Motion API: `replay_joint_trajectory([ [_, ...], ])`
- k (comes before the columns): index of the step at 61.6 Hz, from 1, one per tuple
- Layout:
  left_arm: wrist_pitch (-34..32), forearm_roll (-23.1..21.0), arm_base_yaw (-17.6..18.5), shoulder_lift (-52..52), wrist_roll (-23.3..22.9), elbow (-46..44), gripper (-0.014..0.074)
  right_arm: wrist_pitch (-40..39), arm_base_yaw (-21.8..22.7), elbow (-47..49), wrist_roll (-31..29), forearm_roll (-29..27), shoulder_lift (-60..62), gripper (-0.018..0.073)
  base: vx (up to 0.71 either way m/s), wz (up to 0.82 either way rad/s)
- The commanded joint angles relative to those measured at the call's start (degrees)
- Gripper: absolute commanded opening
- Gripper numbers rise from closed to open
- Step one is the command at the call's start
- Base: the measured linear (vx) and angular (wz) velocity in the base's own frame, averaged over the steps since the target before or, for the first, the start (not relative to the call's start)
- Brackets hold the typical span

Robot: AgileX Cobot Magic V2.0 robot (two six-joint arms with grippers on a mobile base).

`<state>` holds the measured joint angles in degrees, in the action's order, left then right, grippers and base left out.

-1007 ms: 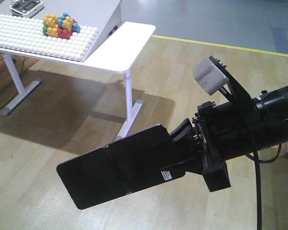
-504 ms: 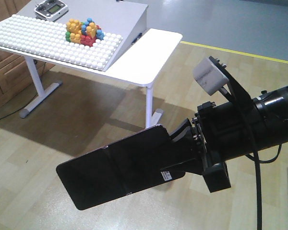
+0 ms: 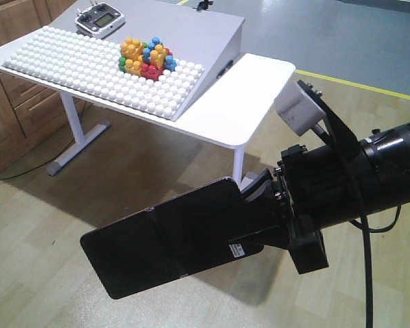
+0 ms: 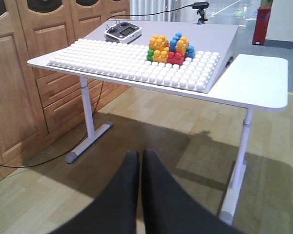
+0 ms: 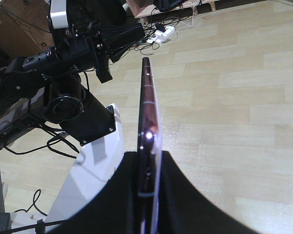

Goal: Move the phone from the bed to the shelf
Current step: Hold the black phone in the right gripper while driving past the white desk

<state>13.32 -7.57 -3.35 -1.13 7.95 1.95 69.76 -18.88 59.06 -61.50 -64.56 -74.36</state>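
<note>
The phone [image 3: 164, 246] is a slim glossy black slab with a crease across its middle and a small white sticker near the held end. My right gripper [image 3: 254, 222] is shut on that end and holds it out over the wooden floor. In the right wrist view the phone [image 5: 147, 117] stands edge-on between the two black fingers of the right gripper [image 5: 149, 168]. My left gripper [image 4: 139, 156] is shut with nothing in it, its fingertips pressed together above the floor. The bed and the shelf are out of view.
A white table [image 3: 256, 102] carries a sloped white peg board, a pile of coloured blocks [image 3: 147, 58] and a grey remote controller [image 3: 101, 20]. Wooden cabinets [image 4: 19, 73] stand at the left. The left arm [image 5: 63, 58] and floor cables [image 5: 161, 31] show in the right wrist view.
The table and cabinets have slid to the right and lower in the front view, so my view has turned left. The right gripper and phone keep the same place in the frame.
</note>
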Motion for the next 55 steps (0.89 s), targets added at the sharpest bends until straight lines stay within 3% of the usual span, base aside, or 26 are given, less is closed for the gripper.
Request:
replay_joint_trajectory([
  [1,-4.2,-0.4,0.2,-0.3,-0.2,0.1,0.0001,4.2,-0.1,1.5,-0.4,-5.2,1.7,-0.0001,0.23,0.15],
  [55,-4.2,-0.4,0.2,-0.3,-0.2,0.1,0.0001,4.2,-0.1,1.5,-0.4,-5.2,1.7,-0.0001,0.24,0.23],
])
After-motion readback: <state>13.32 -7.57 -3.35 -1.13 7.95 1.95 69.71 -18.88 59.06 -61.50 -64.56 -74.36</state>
